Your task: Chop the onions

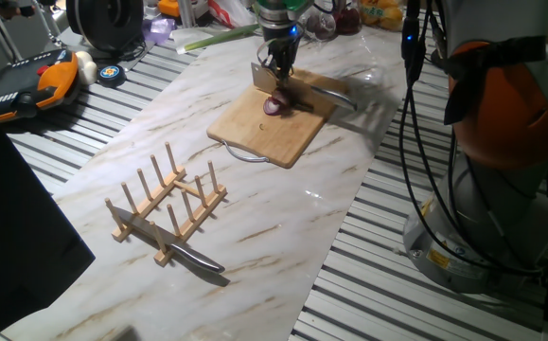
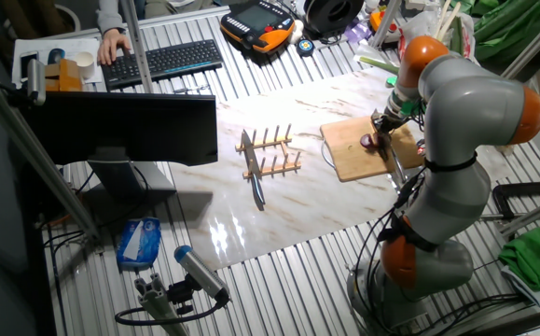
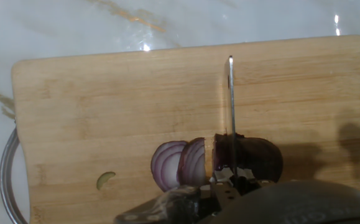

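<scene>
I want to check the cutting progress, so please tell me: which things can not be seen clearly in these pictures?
- Gripper fingers: in the hand view a dark body at the bottom edge hides them, so the grip on the knife is unseen.
- Onion: in the hand view its lower part is cut off by that body; in both fixed views it is too small to count slices.
- Board: in the other fixed view the arm covers its far side.

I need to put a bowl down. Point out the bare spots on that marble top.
Bare marble lies between the cutting board and the wooden rack, and also right of the rack, past the spare knife. It is crowded on the board, where the claw works a knife through the onion.
</scene>
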`<control>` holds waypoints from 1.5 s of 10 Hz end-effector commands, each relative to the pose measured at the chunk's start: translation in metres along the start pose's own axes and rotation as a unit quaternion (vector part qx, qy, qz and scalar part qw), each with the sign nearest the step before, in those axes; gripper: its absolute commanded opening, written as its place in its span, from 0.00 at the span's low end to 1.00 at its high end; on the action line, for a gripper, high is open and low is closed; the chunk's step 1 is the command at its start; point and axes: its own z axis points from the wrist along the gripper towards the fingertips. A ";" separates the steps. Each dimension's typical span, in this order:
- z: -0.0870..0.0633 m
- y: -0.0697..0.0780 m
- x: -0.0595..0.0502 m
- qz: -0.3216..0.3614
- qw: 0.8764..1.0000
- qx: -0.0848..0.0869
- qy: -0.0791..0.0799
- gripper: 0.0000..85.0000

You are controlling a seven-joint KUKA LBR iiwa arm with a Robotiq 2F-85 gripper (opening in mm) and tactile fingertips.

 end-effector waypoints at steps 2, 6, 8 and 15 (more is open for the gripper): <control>-0.001 0.000 -0.001 0.001 1.000 -0.001 0.002 0.01; -0.001 -0.005 -0.007 -0.002 1.000 -0.003 0.006 0.01; 0.002 -0.004 -0.008 -0.004 1.000 -0.004 0.004 0.01; 0.001 -0.004 -0.006 -0.006 1.000 -0.002 -0.007 0.01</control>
